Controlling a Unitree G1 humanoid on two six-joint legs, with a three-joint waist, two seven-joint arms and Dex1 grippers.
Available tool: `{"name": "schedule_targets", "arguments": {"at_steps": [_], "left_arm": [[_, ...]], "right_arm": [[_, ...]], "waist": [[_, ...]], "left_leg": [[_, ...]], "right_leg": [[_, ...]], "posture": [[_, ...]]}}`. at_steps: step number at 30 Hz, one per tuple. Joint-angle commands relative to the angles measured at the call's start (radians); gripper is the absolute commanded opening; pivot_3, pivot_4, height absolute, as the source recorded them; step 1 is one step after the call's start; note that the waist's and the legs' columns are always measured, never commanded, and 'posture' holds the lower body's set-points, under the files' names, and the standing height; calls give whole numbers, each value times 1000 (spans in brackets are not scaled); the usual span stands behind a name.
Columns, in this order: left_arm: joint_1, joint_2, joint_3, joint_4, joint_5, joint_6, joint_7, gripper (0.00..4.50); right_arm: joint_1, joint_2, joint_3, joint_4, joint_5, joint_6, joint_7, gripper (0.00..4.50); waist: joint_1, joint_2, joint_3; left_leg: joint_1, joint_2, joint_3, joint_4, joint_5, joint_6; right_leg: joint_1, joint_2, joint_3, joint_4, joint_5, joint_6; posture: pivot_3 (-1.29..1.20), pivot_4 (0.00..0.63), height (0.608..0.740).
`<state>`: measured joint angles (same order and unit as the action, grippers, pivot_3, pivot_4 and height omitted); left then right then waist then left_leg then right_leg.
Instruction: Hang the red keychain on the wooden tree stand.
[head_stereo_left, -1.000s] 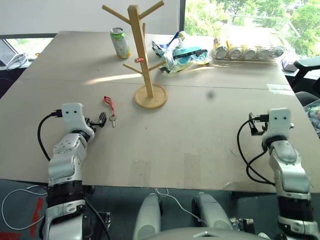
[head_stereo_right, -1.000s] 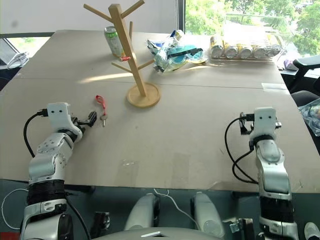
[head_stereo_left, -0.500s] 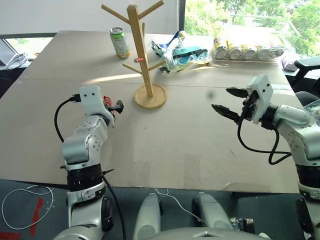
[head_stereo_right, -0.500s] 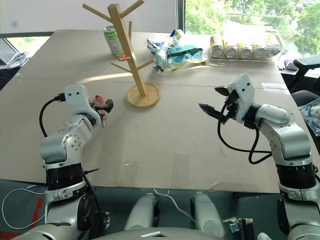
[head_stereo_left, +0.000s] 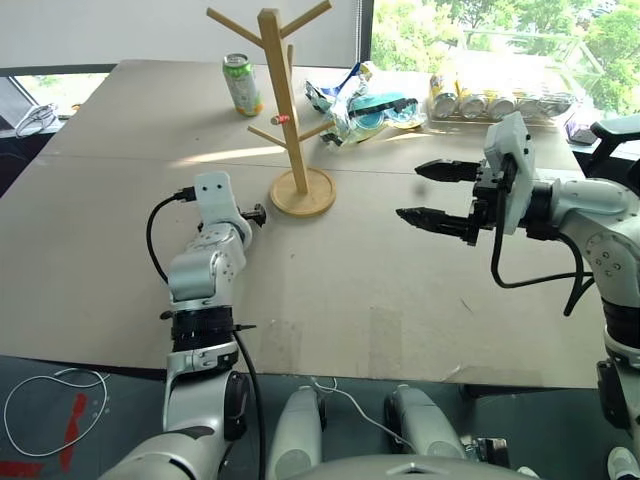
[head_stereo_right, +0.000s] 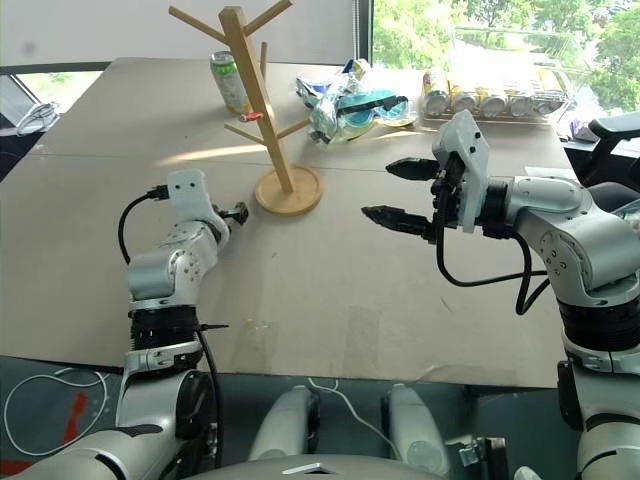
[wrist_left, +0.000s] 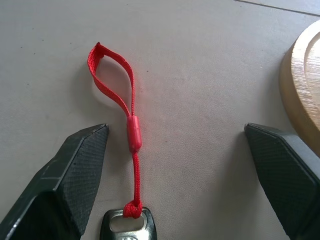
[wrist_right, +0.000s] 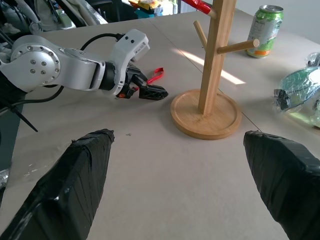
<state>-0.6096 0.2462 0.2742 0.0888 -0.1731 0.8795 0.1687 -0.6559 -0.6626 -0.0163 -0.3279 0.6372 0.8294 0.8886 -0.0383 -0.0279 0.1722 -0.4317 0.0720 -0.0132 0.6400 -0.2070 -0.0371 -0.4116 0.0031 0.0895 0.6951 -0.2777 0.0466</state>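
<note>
The red keychain (wrist_left: 131, 135) lies flat on the table, a red strap loop with a silver key (wrist_left: 127, 227) at its near end. My left gripper (wrist_left: 177, 170) is open and straddles it, the strap lying close to one finger (wrist_left: 75, 185). In the head views this gripper (head_stereo_left: 255, 213) sits low, just left of the wooden tree stand (head_stereo_left: 275, 110) and its round base (head_stereo_left: 302, 192). My right gripper (head_stereo_left: 410, 192) hangs open above the table to the right of the stand, pointing left at it. The right wrist view shows the stand (wrist_right: 215, 65) and the strap (wrist_right: 156, 75) by the left fingers.
A green soda can (head_stereo_left: 240, 84) stands behind the stand. Crumpled bags (head_stereo_left: 362, 105) and a clear tray of cans (head_stereo_left: 500, 100) lie at the back right. A tiny red speck (head_stereo_left: 283, 119) sits on a lower peg. Bare table lies between the two grippers.
My left gripper slid right and forward until it stands over the keychain beside the stand's base. My right arm rose from the table's edge and swung left, its gripper now pointing at the stand.
</note>
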Motion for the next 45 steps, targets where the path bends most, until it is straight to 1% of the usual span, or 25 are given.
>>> {"name": "schedule_targets", "arguments": {"at_steps": [1, 5, 11, 21, 24, 25, 26, 30, 33, 42, 45], "left_arm": [[-18, -5, 12, -7, 22, -2, 28, 4500], [-21, -11, 35, 3, 35, 9, 66, 4500], [-20, -4, 42, 7, 34, 15, 65, 4500], [-13, -21, 59, -5, 38, 69, 92, 4500], [-7, -24, 68, -18, 45, 74, 112, 3624], [-5, -24, 75, -23, 45, 76, 118, 3475], [-4, -25, 82, -26, 45, 77, 125, 2880], [3, -23, 93, -43, 46, 89, 137, 1373], [7, -25, 99, -52, 48, 96, 137, 52], [13, -8, 107, -56, 49, 106, 125, 52], [18, 17, 107, -74, 38, 93, 90, 52]], "right_arm": [[-29, -20, -18, -34, 22, 6, 4, 4457], [-41, -29, -16, -31, 33, 15, 13, 4457], [-60, -36, -2, -10, 21, 0, 30, 4457], [-74, -29, 7, 4, 7, -13, 36, 4457], [-77, -27, 8, 6, 6, -17, 35, 4500], [-78, -27, 8, 6, 7, -17, 34, 4500], [-79, -27, 8, 7, 7, -17, 34, 4500], [-78, -24, 6, 10, 9, -21, 29, 4500], [-74, -23, 5, 12, 9, -22, 27, 4500], [-61, -15, -3, 6, 16, -16, 8, 4500], [-57, -11, -2, 1, 13, -19, -1, 4500]], "waist": [[0, 0, 0], [-1, 0, 0], [-4, 0, 0], [-6, 0, 0], [-6, 0, 0], [-6, 0, 0], [-6, 0, 0], [-6, 0, 0], [-5, 0, 0], [-5, 0, 0], [-7, 0, 0]], "left_leg": [[0, 0, 0, 0, 0, 0], [0, 0, 0, 0, 0, 0], [0, 0, 0, 0, 0, 0], [1, 0, 0, 0, 0, 0], [1, 0, 0, 0, 0, 0], [1, 0, 0, 0, 0, 0], [1, 0, 0, 0, 0, 0], [1, 0, 0, 0, 0, 0], [1, 0, 0, 0, 0, 0], [1, 0, 0, 0, 0, 0], [1, 0, 0, 0, 0, 0]], "right_leg": [[0, 0, 0, 0, 0, 0], [0, 0, 0, 0, 0, 0], [0, 0, 0, 0, 0, 0], [0, 0, 0, 0, 0, 0], [0, 0, 0, 0, 0, 0], [0, 0, 0, 0, 0, 0], [0, 0, 0, 0, 0, 0], [0, 0, 0, 0, 0, 0], [0, 0, 0, 0, 0, 0], [0, 0, 0, 0, 0, 0], [0, 0, 0, 0, 0, 0]], "posture": [[0, 150, 732], [0, 150, 732], [0, 150, 732], [0, 150, 732], [0, 150, 732], [0, 150, 732], [0, 150, 732], [0, 150, 732], [0, 150, 732], [0, 150, 732], [0, 150, 732]]}}
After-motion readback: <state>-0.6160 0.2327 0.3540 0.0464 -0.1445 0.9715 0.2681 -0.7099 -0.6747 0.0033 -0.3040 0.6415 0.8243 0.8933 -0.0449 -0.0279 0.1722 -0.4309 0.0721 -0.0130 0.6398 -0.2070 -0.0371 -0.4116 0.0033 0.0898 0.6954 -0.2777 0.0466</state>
